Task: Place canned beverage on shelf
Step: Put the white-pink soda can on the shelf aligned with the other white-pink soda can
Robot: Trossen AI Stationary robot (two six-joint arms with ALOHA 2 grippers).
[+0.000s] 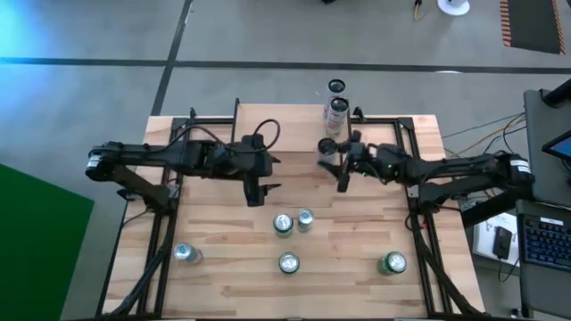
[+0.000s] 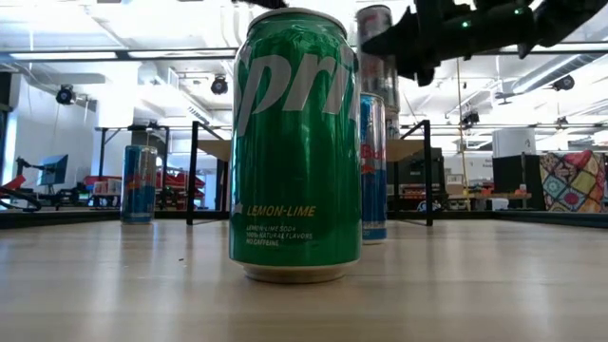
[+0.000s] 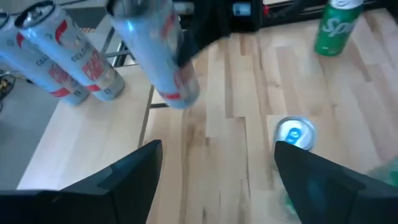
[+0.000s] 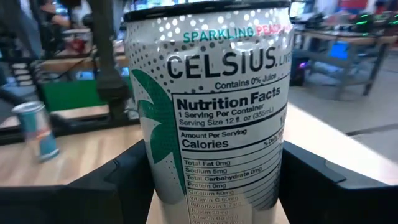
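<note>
Jaws of the right gripper [image 4: 211,186] are clamped around an upright Celsius can [image 4: 211,112], apparently held just beside the shelf [image 1: 384,125] at the surface's far edge; the left gripper [image 3: 214,180] gapes empty.

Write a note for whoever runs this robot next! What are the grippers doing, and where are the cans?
Right gripper: shut on a Celsius can, held up by the shelf at the table's far edge.
Left gripper: open and empty, over the middle of the table.
Done: two shelved cans stand on the shelf.
Left: set the held can on the shelf and let go. Five loose cans stand on the tabletop nearer the front.
</note>
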